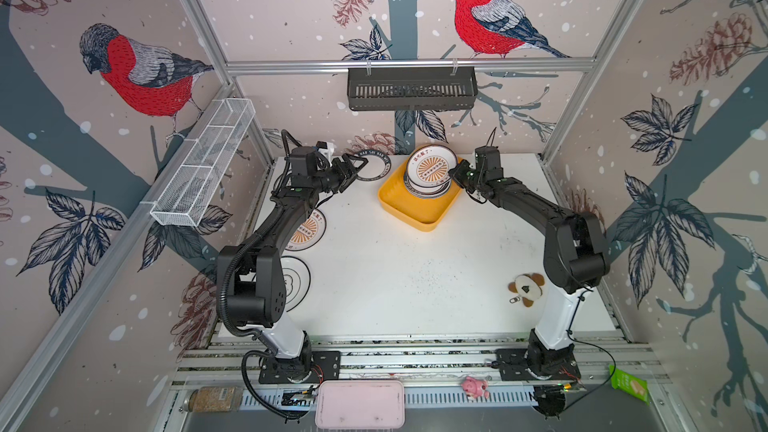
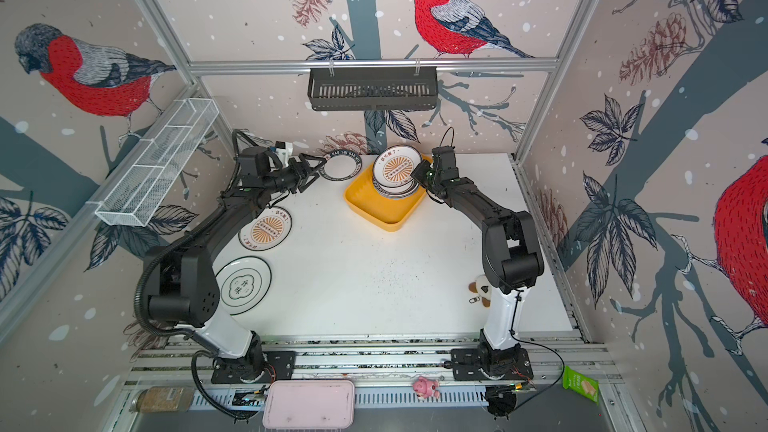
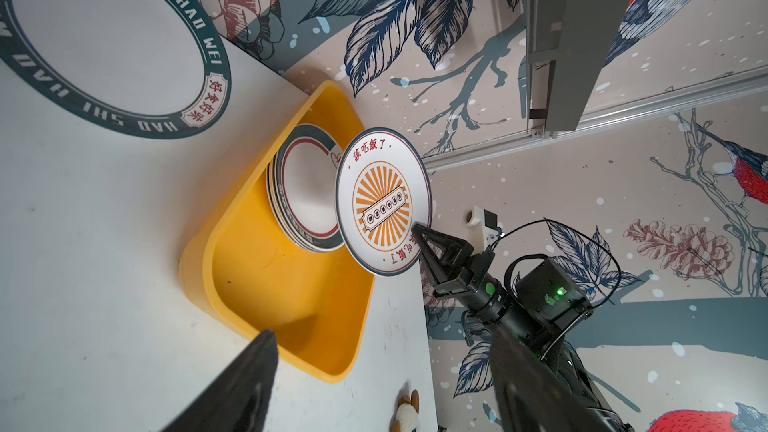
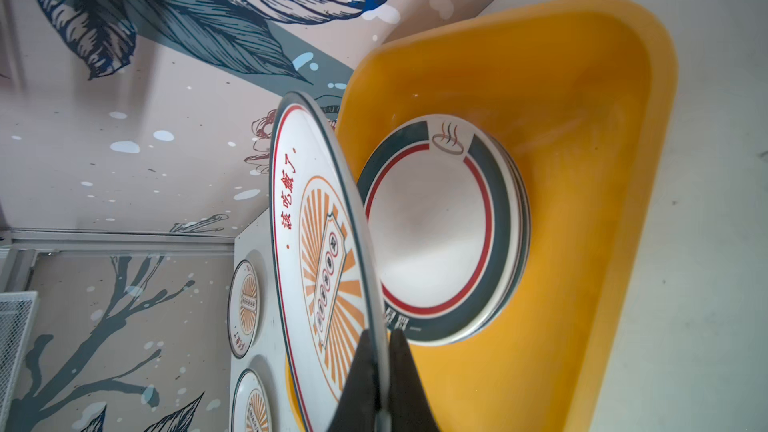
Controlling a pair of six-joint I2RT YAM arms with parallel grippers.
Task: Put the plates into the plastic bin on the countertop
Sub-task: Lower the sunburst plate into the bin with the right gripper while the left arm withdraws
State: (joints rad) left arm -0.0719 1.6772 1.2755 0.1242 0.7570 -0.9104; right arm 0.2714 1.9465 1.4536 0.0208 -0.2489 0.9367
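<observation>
R gripper (image 4: 376, 351) is pinching sunburst plate (image 1: 430, 168) over stack (image 4: 436, 234) in bin (image 1: 415, 215), worktop (image 1: 395, 276) 12 o'clock; L gripper (image 1: 360, 168) is gaping, empty.

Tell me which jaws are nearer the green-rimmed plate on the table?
Left. Its jaws stand open beside the green-rimmed plate; the right jaws, farther off, clamp a sunburst plate over the yellow bin.

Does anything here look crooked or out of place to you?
One sunburst plate hangs tilted over the stack of plates in the yellow bin, pinched at its rim by the right gripper rather than lying flat. The bin itself sits skewed on the table, and a small plush toy lies stray there.
</observation>
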